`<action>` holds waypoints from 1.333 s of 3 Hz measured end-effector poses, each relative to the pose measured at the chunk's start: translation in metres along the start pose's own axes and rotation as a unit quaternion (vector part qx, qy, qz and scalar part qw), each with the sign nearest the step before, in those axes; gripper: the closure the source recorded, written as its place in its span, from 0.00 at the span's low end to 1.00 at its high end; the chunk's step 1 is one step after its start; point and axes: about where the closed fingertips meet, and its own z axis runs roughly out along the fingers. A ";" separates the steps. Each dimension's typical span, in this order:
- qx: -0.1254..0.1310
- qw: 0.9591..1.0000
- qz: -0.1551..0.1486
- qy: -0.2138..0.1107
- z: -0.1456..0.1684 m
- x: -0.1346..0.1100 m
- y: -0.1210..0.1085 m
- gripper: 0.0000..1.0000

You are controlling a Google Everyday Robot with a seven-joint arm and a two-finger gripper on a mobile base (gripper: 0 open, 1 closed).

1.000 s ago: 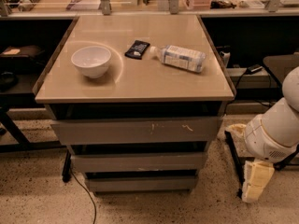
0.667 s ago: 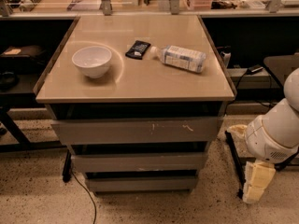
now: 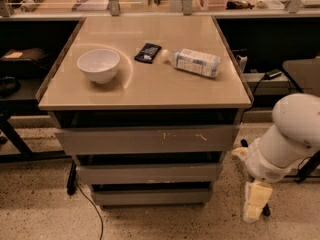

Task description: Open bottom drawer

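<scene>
Fingers [image 3: 258,200] of the gripper [image 3: 253,215] hang wide open and empty, the closed bottom drawer [image 3: 152,197] level with them leftward in view, evidently staged for approach.

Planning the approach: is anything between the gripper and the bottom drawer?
Camera view shows only bare speckled floor between the gripper, low right of the cabinet, and the bottom drawer.

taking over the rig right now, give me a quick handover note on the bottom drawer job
Gripper: low, right of the cabinet, pointing down, clear of all drawer fronts.
Bottom drawer: lowest grey front, set back under the middle front, not pulled out.
Done: nothing on the drawer yet.
Left: bring the gripper to the bottom front, catch its edge, pull it out.
</scene>
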 end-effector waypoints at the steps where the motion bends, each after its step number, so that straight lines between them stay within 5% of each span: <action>1: -0.036 0.999 0.014 -0.022 0.086 0.014 -0.017 0.00; 2: -0.071 0.997 0.024 -0.035 0.125 0.020 -0.009 0.00; 3: -0.076 0.995 0.025 -0.058 0.131 0.023 -0.008 0.00; 4: -0.074 0.991 0.028 -0.107 0.168 0.023 -0.017 0.00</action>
